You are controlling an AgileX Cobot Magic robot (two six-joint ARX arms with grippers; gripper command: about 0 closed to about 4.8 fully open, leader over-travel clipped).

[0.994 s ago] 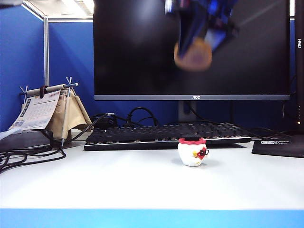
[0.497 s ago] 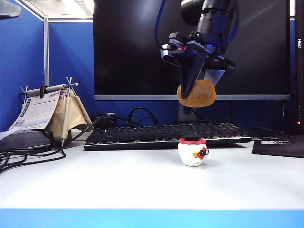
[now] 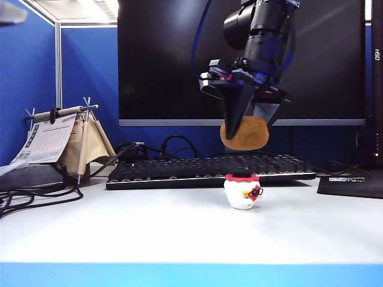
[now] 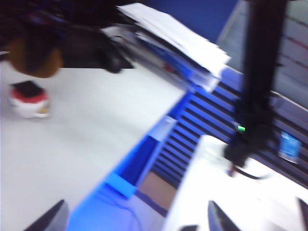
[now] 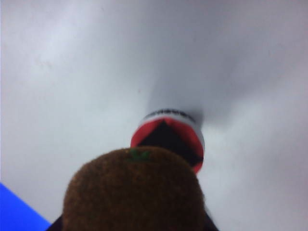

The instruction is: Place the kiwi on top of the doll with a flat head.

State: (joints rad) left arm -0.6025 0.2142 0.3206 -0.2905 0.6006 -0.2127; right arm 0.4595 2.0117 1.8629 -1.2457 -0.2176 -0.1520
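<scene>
The kiwi [image 3: 244, 134], long axis lying level, had been lowered since half a second before to just right of the exterior view's centre, directly above the flat-headed doll [image 3: 243, 191] but not yet touching, grasped by the right gripper [image 3: 245, 128]; the left gripper [image 4: 134, 219], at the left wrist view's bottom edge, was spread open, empty.

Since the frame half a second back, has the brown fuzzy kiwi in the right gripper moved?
Yes. The kiwi, held in the right gripper, has sunk from straddling the monitor's lower edge to just below it, nearer the white flat-headed doll.
</scene>
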